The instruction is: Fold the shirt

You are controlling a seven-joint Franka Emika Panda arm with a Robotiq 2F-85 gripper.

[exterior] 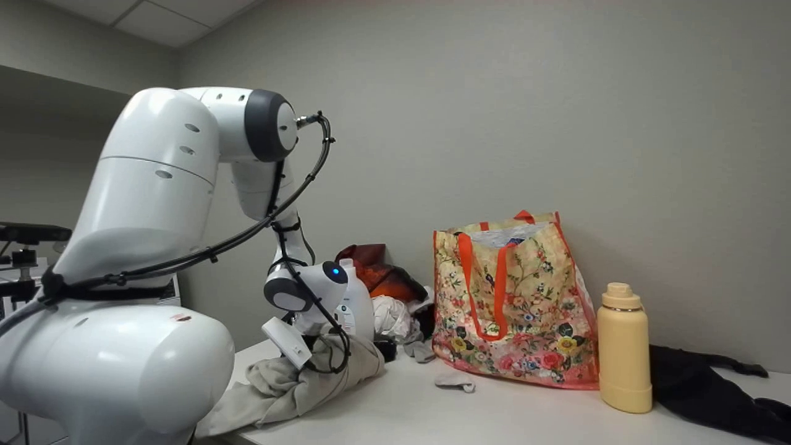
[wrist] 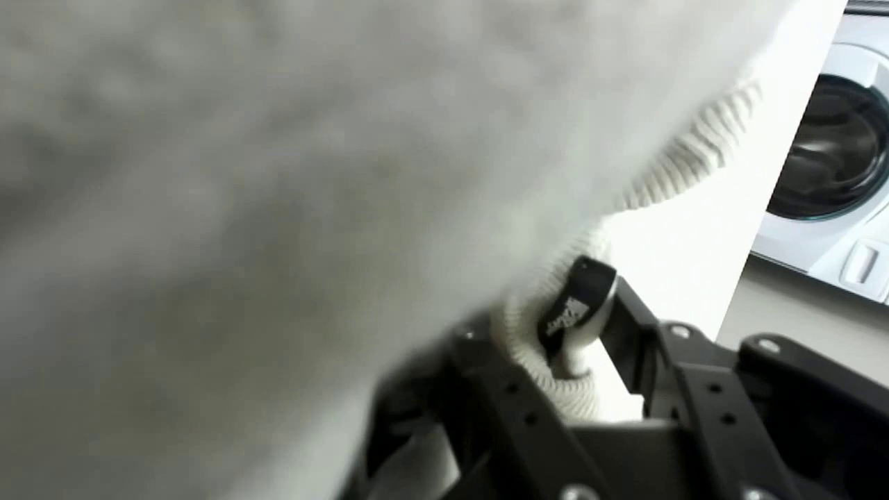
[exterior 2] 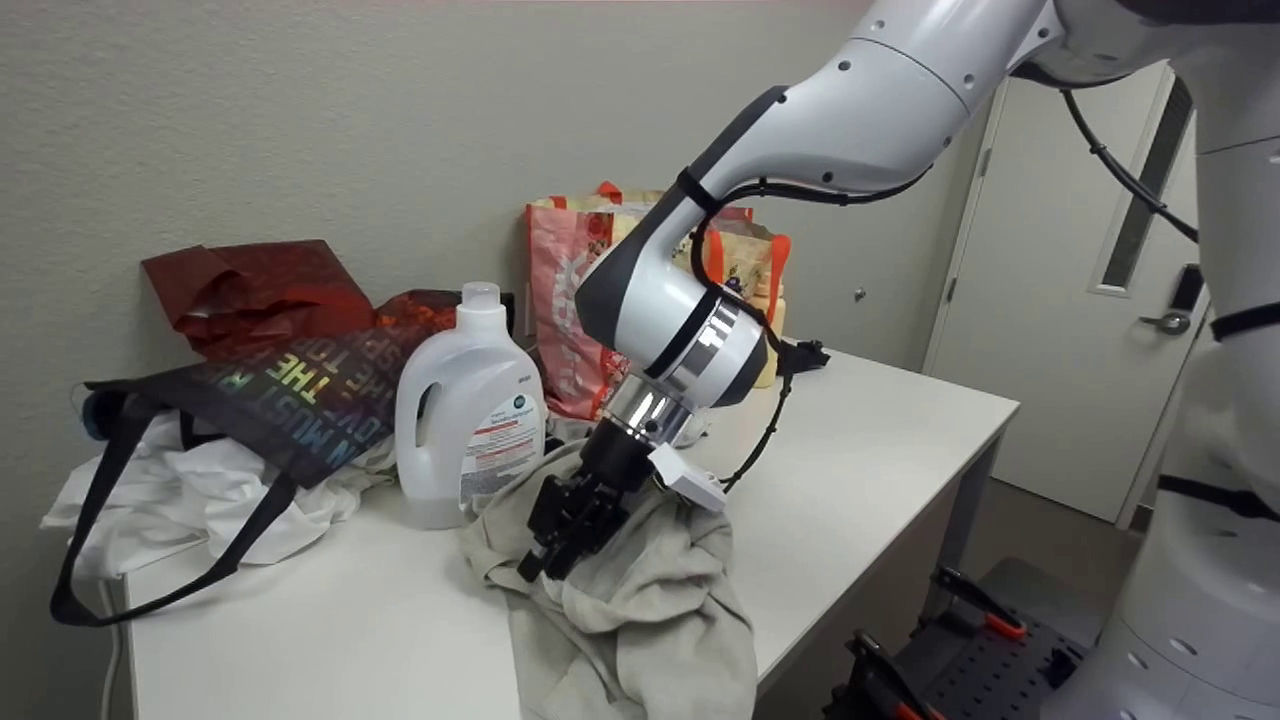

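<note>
Shirt [exterior 2: 660, 615] bunched beneath and beside gripper [exterior 2: 543, 568]; jaws apart

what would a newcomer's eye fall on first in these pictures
Probably the glossy white jointed robot arm, bent over the rumpled grey-beige cloth shirt on the smooth white table. Next, likely the bulky floral tote bag with red-orange straps, standing on the table beside the tall pale-yellow cylindrical bottle.

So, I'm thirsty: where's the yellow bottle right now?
In an exterior view, the yellow bottle stands upright toward the right, between the floral bag and the black cloth.
</note>
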